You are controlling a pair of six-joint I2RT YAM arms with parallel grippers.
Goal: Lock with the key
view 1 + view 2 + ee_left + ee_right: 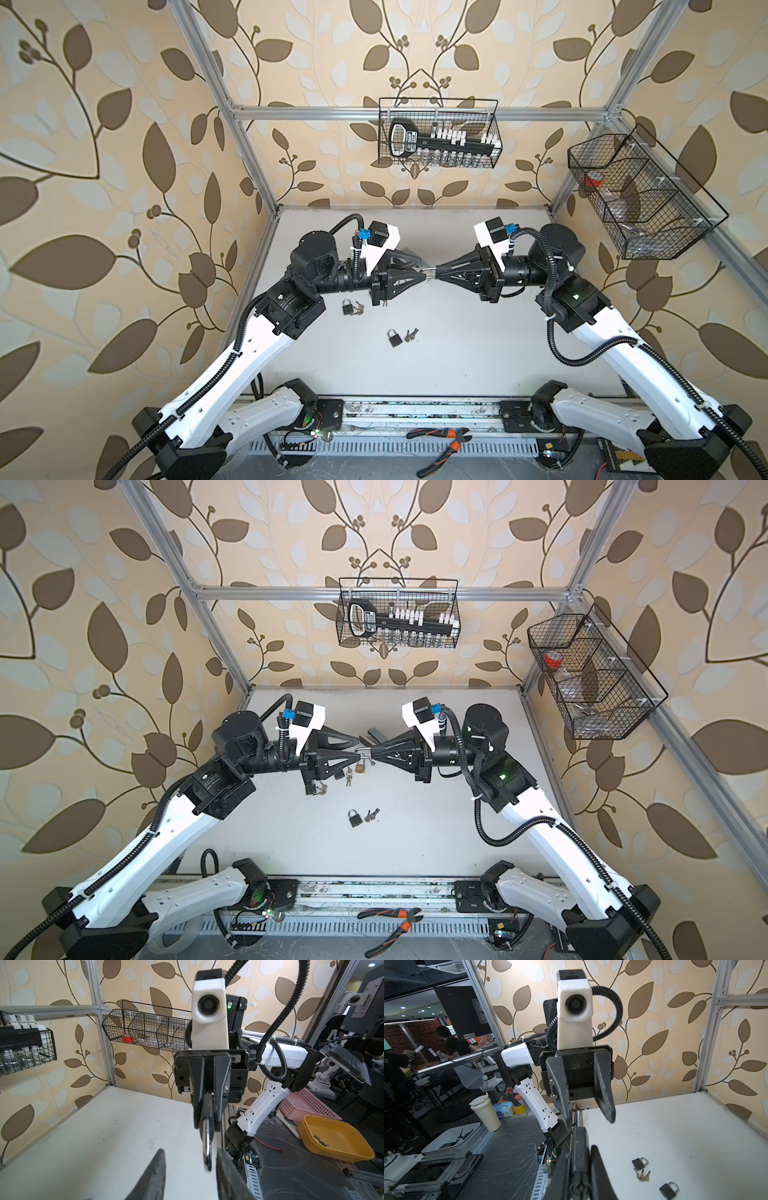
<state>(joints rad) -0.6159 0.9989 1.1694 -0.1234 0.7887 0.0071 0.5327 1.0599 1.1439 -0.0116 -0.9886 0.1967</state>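
Right claw [437, 272] clamped on padlock [579, 1145], mid-air over table [457, 353]. My left claw [190, 1155] half-open, straddling shackle [207, 1147], not yet gripping. I'd centre first, pinch squarely, push straight into body, no twist.

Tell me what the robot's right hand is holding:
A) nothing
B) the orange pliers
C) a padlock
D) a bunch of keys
C: the right gripper is shut on the padlock, squeezing its dark body, with the silver shackle poking out in front.
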